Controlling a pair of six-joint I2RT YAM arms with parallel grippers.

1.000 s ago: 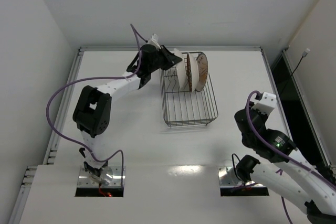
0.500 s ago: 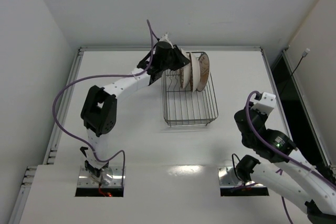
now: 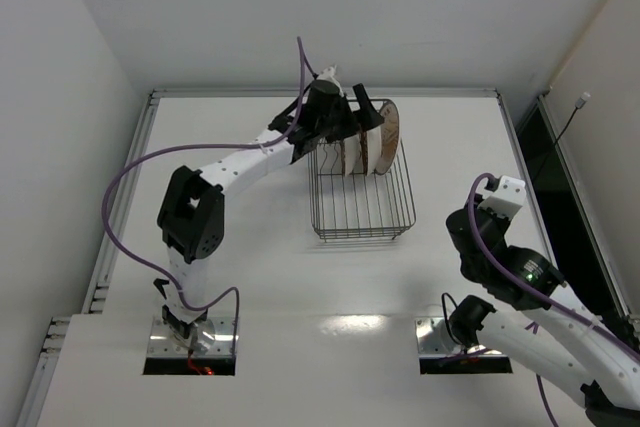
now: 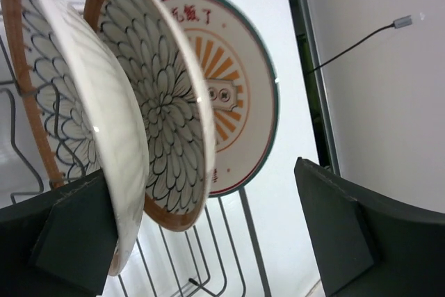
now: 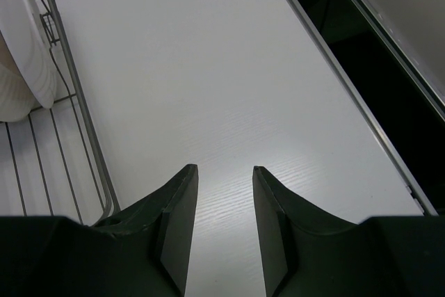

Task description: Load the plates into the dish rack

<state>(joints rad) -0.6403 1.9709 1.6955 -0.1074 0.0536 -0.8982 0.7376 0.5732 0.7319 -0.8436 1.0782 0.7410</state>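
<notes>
Flagging exit risk. All three plates [image 4: 174, 109] upright in dish rack [image 3: 362, 209], upper centre of top view. Left gripper [image 3: 360, 117] released, jaws wide, straddling plates; one finger [image 4: 69, 241] at nearest plate's rim, contact unclear. Sideways or tilted pull-out would likely clip rim, tip plates domino-style or drag rack. Right gripper [image 5: 221, 220] part-open, empty, over tabletop [image 5: 208, 67] beside rack.

Three plates [image 3: 365, 142] stand in the far end of the dish rack [image 3: 362, 209]. My left gripper [image 4: 201, 234] sits at that rack's far left corner, my right gripper [image 5: 222, 172] well off its right side.
</notes>
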